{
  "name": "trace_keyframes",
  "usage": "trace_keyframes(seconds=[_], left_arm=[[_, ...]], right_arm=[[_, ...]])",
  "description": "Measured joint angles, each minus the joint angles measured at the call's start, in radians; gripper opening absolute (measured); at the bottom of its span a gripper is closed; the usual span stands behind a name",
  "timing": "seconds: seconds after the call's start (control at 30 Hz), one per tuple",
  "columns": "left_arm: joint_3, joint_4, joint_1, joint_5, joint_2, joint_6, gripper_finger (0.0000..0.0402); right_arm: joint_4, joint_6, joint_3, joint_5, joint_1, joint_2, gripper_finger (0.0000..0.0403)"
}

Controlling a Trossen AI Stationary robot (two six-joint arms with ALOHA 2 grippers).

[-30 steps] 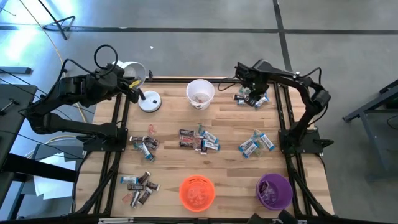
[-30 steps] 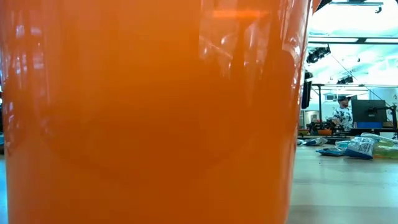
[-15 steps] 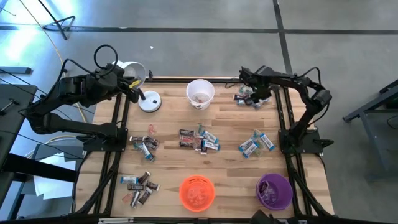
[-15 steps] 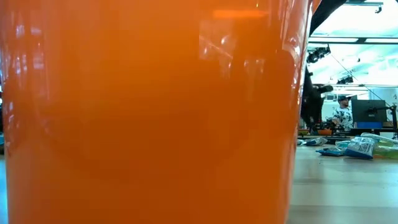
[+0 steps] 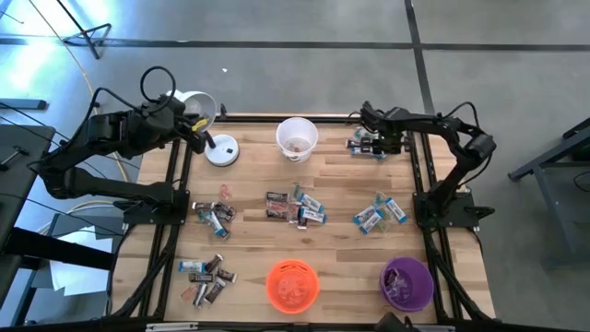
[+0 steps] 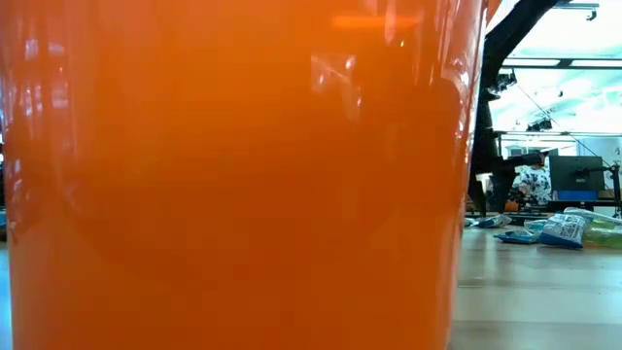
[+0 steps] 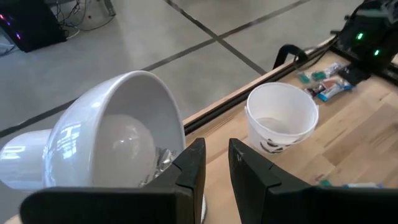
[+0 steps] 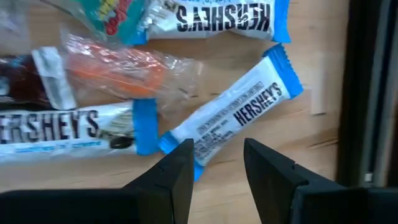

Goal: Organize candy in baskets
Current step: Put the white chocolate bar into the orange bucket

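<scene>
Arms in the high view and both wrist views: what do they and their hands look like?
Both arms are dark, jointed links on black frame mounts. The left arm carries a looping black cable near its wrist; the right arm also trails cabling. The left hand and right hand each end in two dark, blocky fingers with angled tips. A small yellow marking shows near the left hand.
</scene>
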Motion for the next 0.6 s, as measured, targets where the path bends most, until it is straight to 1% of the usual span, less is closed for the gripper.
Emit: trace_keyframes(seconds=[0.17, 0.27, 0.43, 0.6], left_arm=[[0.0, -0.011, 0.0, -0.001, 0.0, 0.009, 0.0055], [0.0, -0.011, 0.0, -0.003, 0.0, 0.022, 0.0055], [0.0, -0.011, 0.0, -0.019, 0.0, 0.034, 0.0055], [0.0, -0.011, 0.0, -0.031, 0.0, 0.035, 0.0055]], right_arm=[[0.128, 0.067, -0.072, -0.005, -0.014, -0.072, 0.0135], [0.171, 0.105, -0.113, -0.013, -0.037, -0.097, 0.0135], [0.218, 0.144, -0.17, -0.016, -0.065, -0.114, 0.0135], [0.324, 0.201, -0.231, -0.013, -0.088, -0.122, 0.0135]])
